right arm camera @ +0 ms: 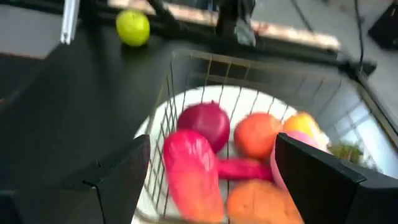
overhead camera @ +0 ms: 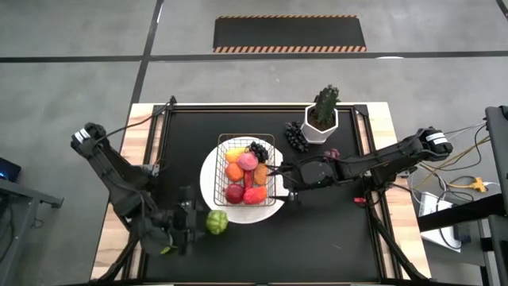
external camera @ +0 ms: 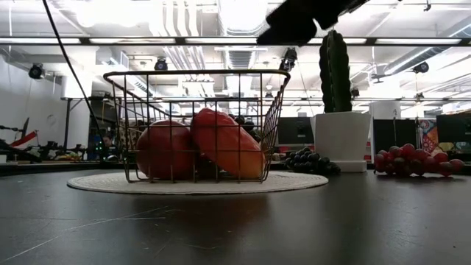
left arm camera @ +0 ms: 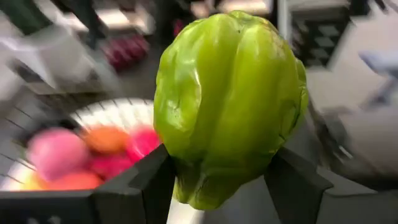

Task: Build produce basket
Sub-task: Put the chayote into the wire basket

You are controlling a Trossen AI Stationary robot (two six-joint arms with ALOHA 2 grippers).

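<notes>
Basket point(overhead camera: 248, 171) holds produce; left hand point(overhead camera: 196, 223) grips green pepper point(overhead camera: 217, 222); right hand point(overhead camera: 277, 177) open beside it.

overhead, table-level and two close wrist cameras, all sharing the basket point(overhead camera: 248, 171)
</notes>
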